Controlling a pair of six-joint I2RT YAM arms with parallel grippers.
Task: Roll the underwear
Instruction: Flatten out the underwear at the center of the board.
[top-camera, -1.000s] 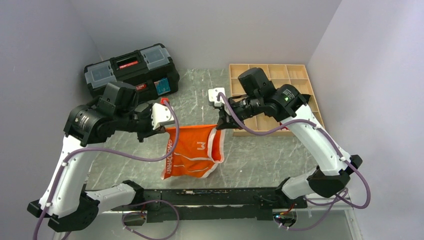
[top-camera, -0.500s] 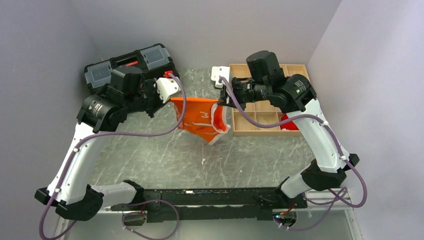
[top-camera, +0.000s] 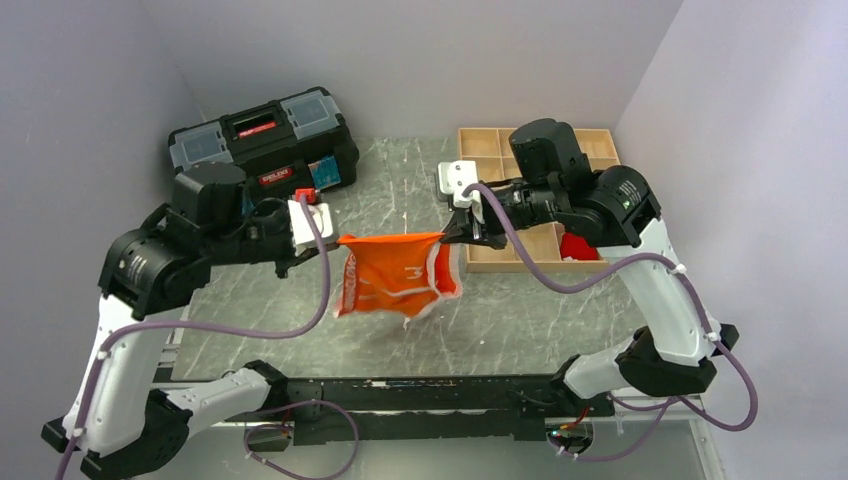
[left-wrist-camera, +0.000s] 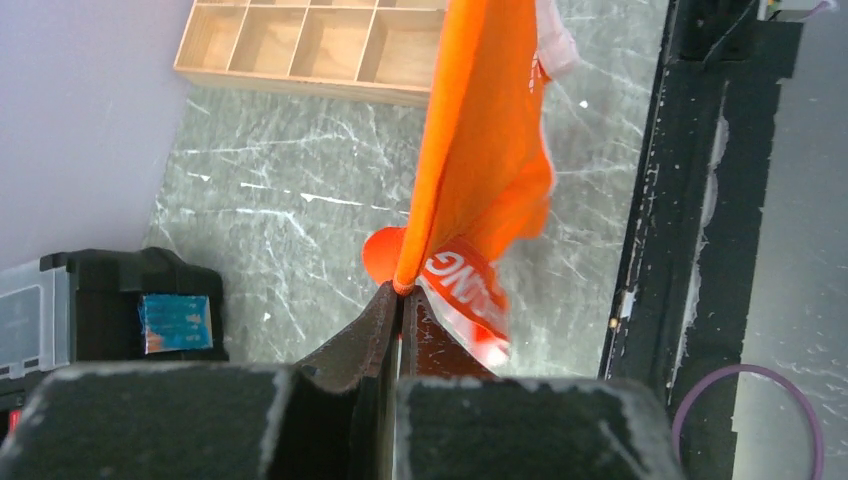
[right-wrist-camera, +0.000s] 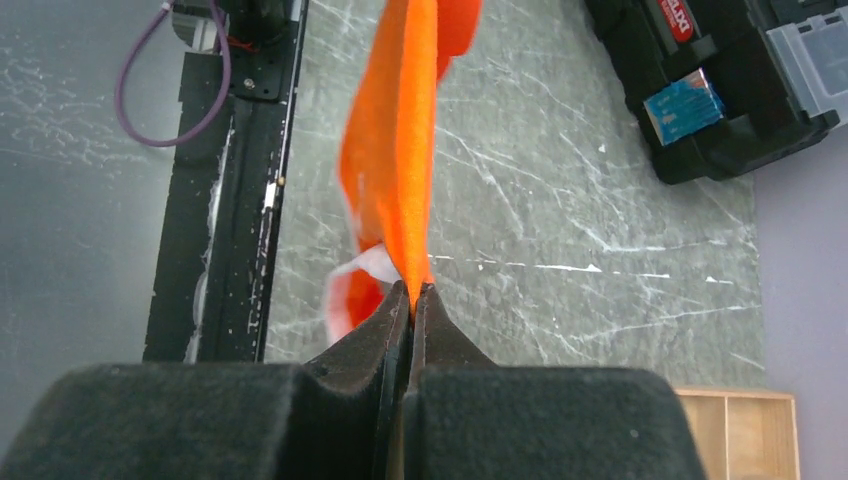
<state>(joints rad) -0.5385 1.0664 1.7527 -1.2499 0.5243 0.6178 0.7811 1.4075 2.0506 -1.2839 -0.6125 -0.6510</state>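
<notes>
The orange underwear (top-camera: 398, 275) is held up over the middle of the grey table (top-camera: 520, 320). Its top edge is pulled tight between the two arms. One top corner is pinched by the left gripper (left-wrist-camera: 400, 292), closed tight on the cloth. The other corner is pinched the same way by the right gripper (right-wrist-camera: 412, 290). The rest hangs loose; its bottom may be touching the table, but that cannot be told. A wooden tray (top-camera: 520, 266) is seen near the right gripper.
</notes>
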